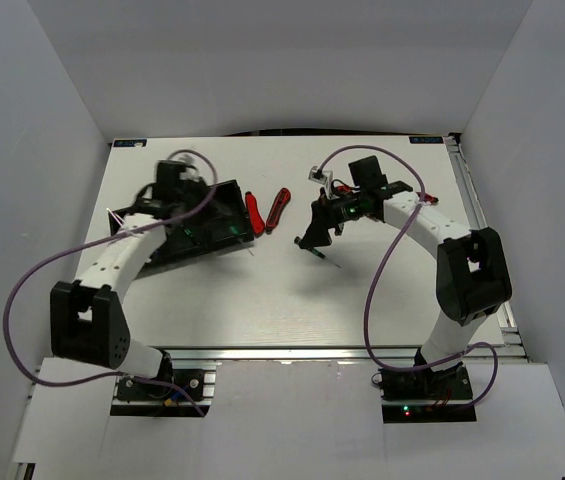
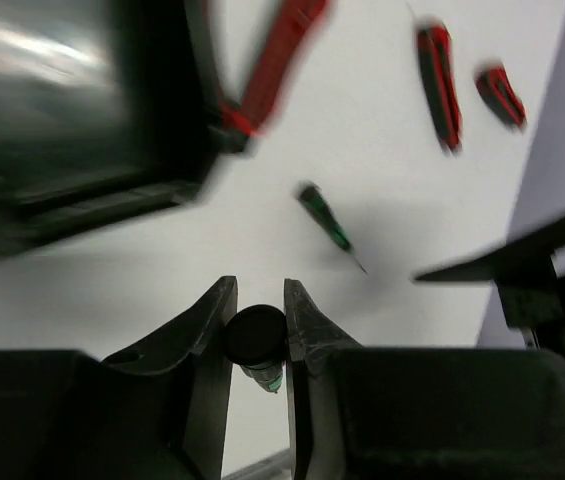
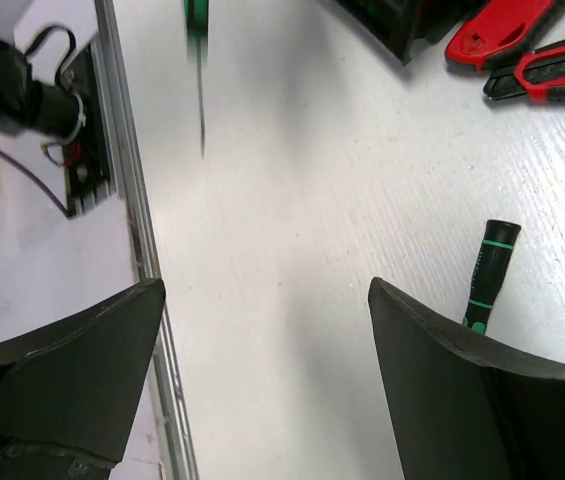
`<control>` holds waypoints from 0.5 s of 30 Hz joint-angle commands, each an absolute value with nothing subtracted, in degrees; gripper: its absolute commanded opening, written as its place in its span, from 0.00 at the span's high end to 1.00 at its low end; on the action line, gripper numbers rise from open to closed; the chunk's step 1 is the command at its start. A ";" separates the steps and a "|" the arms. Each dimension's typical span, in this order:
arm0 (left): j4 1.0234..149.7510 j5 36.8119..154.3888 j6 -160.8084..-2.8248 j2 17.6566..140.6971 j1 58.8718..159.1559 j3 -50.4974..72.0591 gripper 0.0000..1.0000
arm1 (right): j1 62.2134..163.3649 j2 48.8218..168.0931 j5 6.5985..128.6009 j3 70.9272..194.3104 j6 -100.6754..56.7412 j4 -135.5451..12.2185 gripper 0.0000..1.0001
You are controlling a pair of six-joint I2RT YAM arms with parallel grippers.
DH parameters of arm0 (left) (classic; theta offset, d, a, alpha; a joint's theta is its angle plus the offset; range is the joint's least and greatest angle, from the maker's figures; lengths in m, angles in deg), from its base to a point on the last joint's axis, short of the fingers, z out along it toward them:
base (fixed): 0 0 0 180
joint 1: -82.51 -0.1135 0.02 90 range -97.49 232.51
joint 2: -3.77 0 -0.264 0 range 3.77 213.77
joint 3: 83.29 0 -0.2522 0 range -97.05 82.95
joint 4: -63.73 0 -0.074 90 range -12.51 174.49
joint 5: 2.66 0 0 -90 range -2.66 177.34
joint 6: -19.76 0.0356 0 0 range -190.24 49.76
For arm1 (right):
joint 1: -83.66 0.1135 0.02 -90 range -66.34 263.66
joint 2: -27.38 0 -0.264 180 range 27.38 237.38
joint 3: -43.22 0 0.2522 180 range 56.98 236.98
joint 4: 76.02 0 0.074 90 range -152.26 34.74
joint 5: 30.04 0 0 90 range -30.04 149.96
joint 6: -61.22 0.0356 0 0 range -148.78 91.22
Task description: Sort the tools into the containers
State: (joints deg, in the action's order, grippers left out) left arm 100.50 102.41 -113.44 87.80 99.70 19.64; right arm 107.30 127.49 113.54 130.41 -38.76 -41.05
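My left gripper (image 2: 259, 300) is shut on a black-and-green screwdriver (image 2: 257, 338), seen end-on and held above the table; it hangs just right of the black tray (image 2: 52, 110). In the top view this gripper (image 1: 225, 214) is at the tray's (image 1: 177, 250) right end. A second black-and-green screwdriver (image 3: 484, 275) lies on the table beside my right finger (image 3: 462, 390); it also shows in the top view (image 1: 326, 258). My right gripper (image 3: 262, 330) is open and empty above the table (image 1: 314, 240). Red-and-black cutters (image 1: 253, 212) (image 1: 278, 208) lie between the arms. No blue-handled screwdrivers show.
The left wrist view shows three red cutters: one (image 2: 277, 60) against the tray's corner, two (image 2: 439, 85) (image 2: 500, 95) farther off. The table's metal front rail (image 3: 137, 220) runs close to my right gripper's left finger. White walls enclose the table.
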 commanded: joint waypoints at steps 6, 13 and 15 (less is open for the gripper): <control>121.08 98.16 -93.89 86.38 77.25 6.94 1.00 | 106.16 127.48 116.65 133.54 -54.79 -30.18 0.11; 119.69 94.89 -91.86 95.69 72.41 -0.28 1.00 | 106.16 127.48 114.45 133.36 -55.59 -30.00 0.10; 118.89 95.42 -92.03 98.77 72.41 -2.30 1.00 | 106.16 127.48 113.05 133.36 -55.41 -30.18 0.11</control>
State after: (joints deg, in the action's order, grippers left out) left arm 118.16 95.92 -94.14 96.19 72.41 0.43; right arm 106.27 127.51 113.98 131.55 -53.69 -30.86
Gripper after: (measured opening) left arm 0.330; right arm 0.895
